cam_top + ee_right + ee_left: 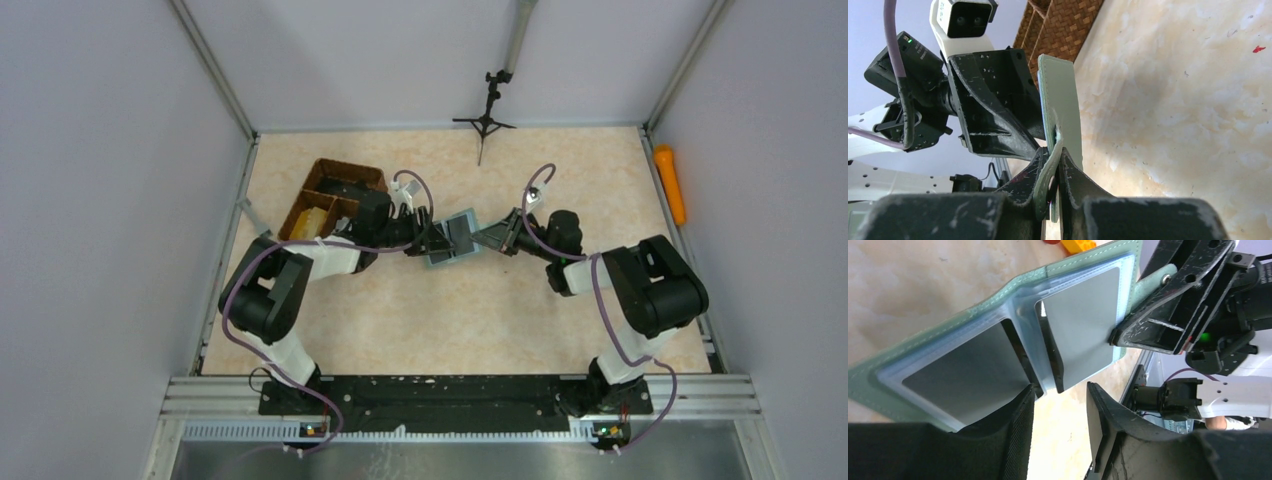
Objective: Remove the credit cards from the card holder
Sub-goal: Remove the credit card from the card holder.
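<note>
Currently the card holder [1020, 315] is hanging open above the counter [400, 320], stretched between the two arms near the middle of the work area. The right pincer [1054, 152] is clamping the outer edge of one grey-green flap, its fingers pressing together on the cover with no gap showing. The left pincer [1062, 392] is sitting at the opposite side, close to the fold, with its fingers parted and bare counter showing between them. It is gripping nothing that I can make out. One finger is overlapping the lower edge of the other flap in the left wrist view, and whether it is touching there I cannot tell.

Inside the holder, two clear bluish sleeves [1020, 327] are facing the left wrist camera. The credit cards [1078, 325] are sitting mostly inside them, one flat grey card in each. A darker, uncovered edge of each card is showing at the fold between the sleeves.

Behind the left arm, a brown wicker tray [350, 167] is standing on the counter, partly hidden by the arm. A yellow block [310, 217] is lying in the compartment nearest that arm's base.
</note>
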Controlling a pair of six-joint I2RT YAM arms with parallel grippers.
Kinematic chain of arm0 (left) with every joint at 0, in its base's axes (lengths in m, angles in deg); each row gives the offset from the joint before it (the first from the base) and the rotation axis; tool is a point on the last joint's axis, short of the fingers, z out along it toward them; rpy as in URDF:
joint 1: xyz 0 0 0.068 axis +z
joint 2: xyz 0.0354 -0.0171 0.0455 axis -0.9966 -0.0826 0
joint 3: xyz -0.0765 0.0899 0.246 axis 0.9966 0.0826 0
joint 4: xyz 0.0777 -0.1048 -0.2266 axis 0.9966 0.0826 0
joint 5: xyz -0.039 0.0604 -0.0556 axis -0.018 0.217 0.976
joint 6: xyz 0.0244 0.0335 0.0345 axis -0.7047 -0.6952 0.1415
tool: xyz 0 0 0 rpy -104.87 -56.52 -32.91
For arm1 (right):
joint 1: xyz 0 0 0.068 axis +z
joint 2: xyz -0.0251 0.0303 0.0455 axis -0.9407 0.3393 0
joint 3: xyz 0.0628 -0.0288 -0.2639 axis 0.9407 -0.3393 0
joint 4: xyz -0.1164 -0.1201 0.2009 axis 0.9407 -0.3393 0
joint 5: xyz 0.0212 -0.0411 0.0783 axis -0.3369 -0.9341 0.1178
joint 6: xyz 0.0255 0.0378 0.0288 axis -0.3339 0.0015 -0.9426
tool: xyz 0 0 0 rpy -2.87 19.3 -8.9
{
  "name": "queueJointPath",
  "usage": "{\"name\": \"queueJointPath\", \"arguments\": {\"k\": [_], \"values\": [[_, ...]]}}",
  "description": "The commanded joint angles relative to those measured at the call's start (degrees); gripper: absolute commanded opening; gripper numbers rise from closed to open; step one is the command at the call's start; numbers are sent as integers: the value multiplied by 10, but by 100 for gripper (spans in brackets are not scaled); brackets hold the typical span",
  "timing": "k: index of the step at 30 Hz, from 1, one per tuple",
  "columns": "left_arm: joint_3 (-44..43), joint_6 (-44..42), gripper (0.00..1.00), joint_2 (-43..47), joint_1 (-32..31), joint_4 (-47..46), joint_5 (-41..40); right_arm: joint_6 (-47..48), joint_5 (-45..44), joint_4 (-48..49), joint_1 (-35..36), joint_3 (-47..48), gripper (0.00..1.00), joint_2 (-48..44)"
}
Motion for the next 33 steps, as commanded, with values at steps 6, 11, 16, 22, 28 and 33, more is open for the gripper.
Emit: {"name": "queueJointPath", "arguments": {"k": [6, 11, 16, 22, 28, 33], "values": [[-13, 63, 36, -21, 4, -120, 74, -54, 27, 123, -8, 8, 0, 18], [-5, 76, 34, -16, 5, -149, 84, -94, 41, 183, -10, 6, 0, 45], [15, 98, 24, -6, 11, -201, 90, -98, 41, 188, -11, 5, 0, 44], [41, 148, 7, -3, 19, -298, 112, -108, 46, 205, -11, 4, 0, 50], [50, 152, 0, 7, 24, -315, 111, -121, 50, 225, -16, 2, 0, 55], [56, 148, 0, 13, 34, -306, 107, -130, 52, 241, -32, -7, 0, 48]]}}
